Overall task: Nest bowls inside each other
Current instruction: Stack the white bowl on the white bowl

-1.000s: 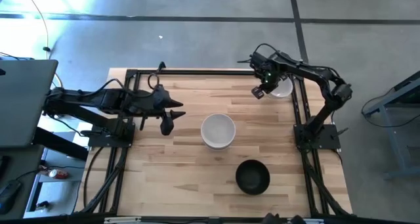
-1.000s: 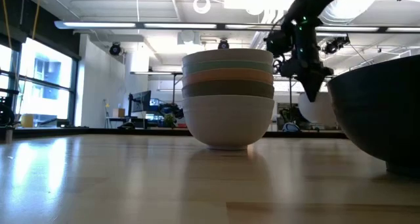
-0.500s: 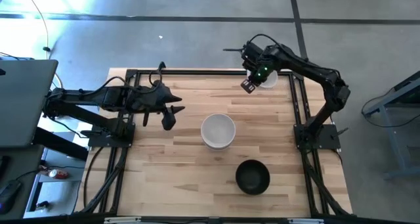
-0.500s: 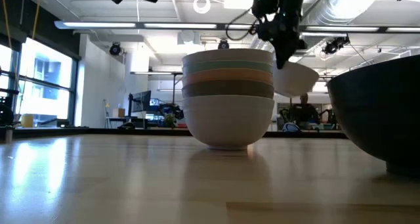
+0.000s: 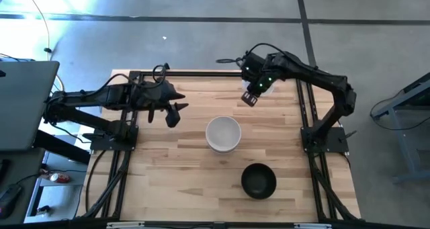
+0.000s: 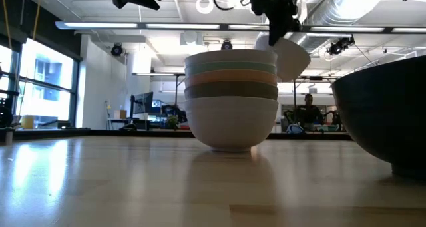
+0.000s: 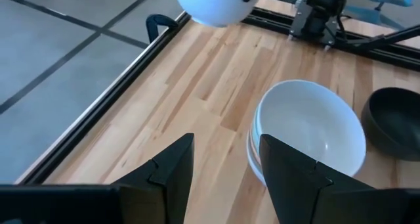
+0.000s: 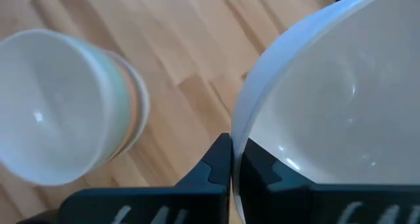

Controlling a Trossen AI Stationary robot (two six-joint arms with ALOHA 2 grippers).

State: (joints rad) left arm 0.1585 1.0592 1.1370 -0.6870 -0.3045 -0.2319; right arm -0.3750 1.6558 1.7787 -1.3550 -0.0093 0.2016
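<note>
Hand (image 5: 250, 98) on your right arm pinched a white bowl's (image 5: 267, 85) rim, lifted near the tabletop's (image 5: 181, 155) far edge; your left hand (image 5: 173, 113) hung released beside the stack (image 5: 223, 133).

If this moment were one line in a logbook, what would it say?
right gripper: shut on white bowl, airborne | nested bowl stack: mid-table | black bowl: apart | left gripper: open, waiting

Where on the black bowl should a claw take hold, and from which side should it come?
On the rim, from straight above. The black bowl stands upright and alone on the table, mouth open upward, so one finger can go inside the wall and one outside. Its rounded sides probably give a poor hold from the side.
</note>
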